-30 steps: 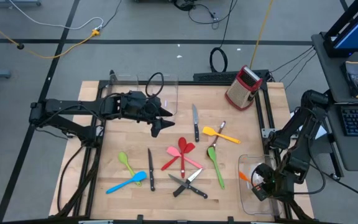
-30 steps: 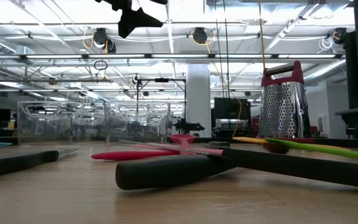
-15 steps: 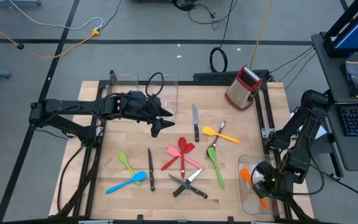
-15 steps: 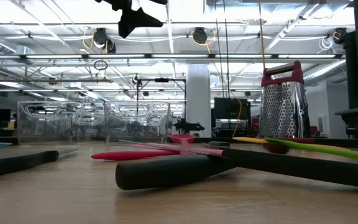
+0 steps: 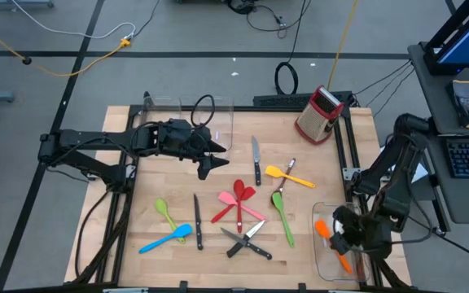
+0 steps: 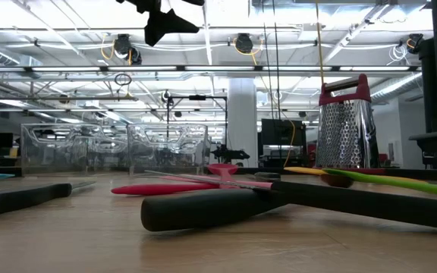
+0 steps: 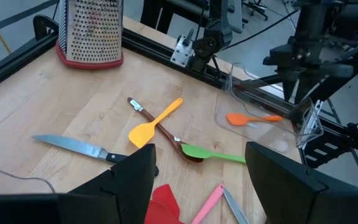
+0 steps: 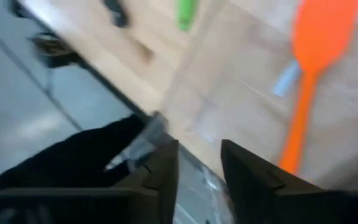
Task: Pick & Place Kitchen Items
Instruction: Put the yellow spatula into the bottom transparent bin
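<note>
An orange spatula lies in the clear bin at the table's near right; it also shows in the right wrist view. My right gripper is open and empty just above the bin, beside the spatula. My left gripper is open and empty, held high over the table's middle left. On the table lie a yellow spatula, a green spoon, red and pink utensils, a blue spatula, a small green spoon and black-handled knives.
A red box grater stands at the far right. A second clear bin stands at the far left, behind my left gripper. Two crossed knives and a single knife lie near the front. Metal rails run along both table sides.
My right gripper has risen a little and shifted slightly toward the table's far side, over the bin. More of the orange spatula now shows lying in the bin, clear of the gripper.
</note>
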You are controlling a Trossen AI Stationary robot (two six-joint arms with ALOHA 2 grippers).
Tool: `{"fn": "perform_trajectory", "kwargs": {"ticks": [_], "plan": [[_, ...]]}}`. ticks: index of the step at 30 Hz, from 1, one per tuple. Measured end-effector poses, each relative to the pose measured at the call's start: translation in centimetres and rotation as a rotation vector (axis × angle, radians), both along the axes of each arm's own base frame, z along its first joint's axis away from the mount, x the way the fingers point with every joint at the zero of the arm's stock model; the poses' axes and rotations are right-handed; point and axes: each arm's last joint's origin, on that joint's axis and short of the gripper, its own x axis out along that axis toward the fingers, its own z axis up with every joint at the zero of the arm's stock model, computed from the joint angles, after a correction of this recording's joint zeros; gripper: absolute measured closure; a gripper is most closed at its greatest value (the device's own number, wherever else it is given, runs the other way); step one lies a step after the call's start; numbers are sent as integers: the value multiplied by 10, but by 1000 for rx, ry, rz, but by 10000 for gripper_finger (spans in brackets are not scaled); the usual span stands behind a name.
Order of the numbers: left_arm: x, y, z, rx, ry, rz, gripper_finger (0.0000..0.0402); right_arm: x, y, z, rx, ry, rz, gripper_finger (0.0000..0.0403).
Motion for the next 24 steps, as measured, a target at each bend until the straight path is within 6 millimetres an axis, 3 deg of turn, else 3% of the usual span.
{"fn": "perform_trajectory", "kwargs": {"ticks": [7,16,24], "plan": [[0,0,0,-6,0,2,149,0,-11,17,-3,-206,0,396],[0,0,0,-13,0,6,149,6,-34,43,-238,-632,-66,401],[0,0,0,-48,0,23,149,20,-72,57,-581,-750,-6,401]]}}
